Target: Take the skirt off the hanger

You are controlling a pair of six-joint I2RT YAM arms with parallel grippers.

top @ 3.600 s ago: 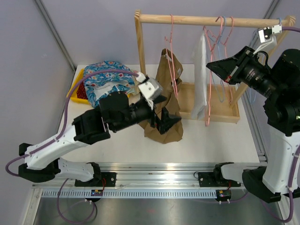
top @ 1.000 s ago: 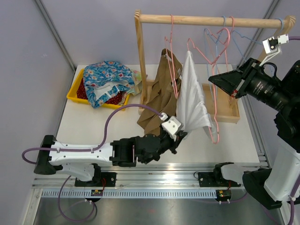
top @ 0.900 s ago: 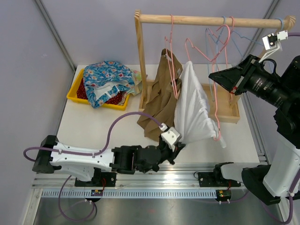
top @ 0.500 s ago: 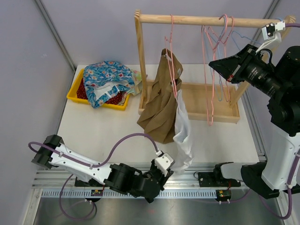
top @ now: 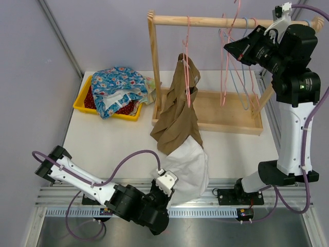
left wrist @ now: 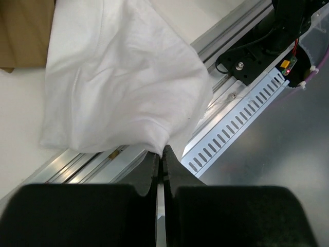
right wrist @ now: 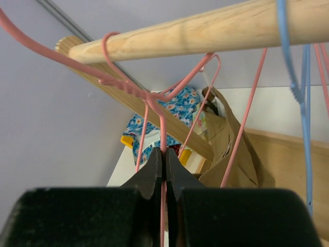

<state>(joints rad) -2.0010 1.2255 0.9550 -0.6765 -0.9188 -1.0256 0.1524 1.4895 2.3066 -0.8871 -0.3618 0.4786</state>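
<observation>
Left gripper (left wrist: 160, 157) pinched on white skirt (left wrist: 118, 87) hem, cloth spread straight ahead; right gripper (right wrist: 163, 154) clamps bare pink hanger (right wrist: 131, 87), well apart.

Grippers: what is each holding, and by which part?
Left gripper is shut on the white skirt, pinching its edge. Right gripper is shut on the pink hanger, on the wire just below its twisted neck.

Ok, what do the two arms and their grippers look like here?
Both the left arm and right arm have white shell links with black joint housings. A purple cable loops along each. A small white camera block sits at the left wrist. The left gripper and right gripper are black, slim and tapered to narrow tips.
</observation>
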